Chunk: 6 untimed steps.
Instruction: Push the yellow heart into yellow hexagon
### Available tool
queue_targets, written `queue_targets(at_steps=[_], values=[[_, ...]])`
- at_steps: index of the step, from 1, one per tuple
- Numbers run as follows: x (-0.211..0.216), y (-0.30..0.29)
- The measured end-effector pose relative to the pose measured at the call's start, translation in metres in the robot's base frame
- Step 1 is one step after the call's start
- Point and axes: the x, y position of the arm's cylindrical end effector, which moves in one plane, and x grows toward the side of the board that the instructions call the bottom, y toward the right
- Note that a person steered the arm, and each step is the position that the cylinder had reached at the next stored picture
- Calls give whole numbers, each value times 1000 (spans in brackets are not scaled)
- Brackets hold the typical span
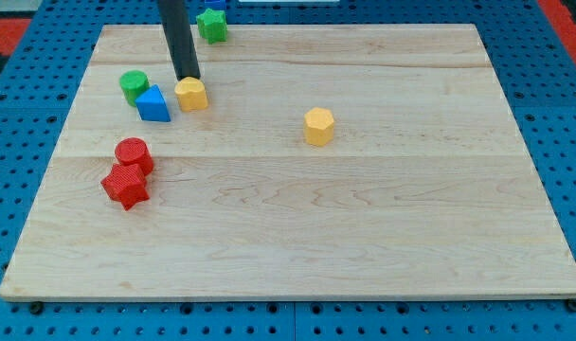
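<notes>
The yellow heart (190,94) lies on the wooden board (364,227) at the upper left. The yellow hexagon (318,125) sits to its right, near the board's middle, well apart from the heart. My tip (187,78) comes down from the view's top and stands just behind the heart, touching or nearly touching its top-left edge.
A blue triangular block (154,104) sits just left of the heart, with a green cylinder (133,85) behind it. A green star (211,24) and a blue block (215,5) are at the top edge. A red cylinder (134,153) and red star (125,186) are at the left.
</notes>
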Motion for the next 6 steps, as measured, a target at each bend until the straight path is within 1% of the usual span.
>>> queue_targets(at_steps=[2,3,6], values=[[26,-11],[35,7],[94,8]])
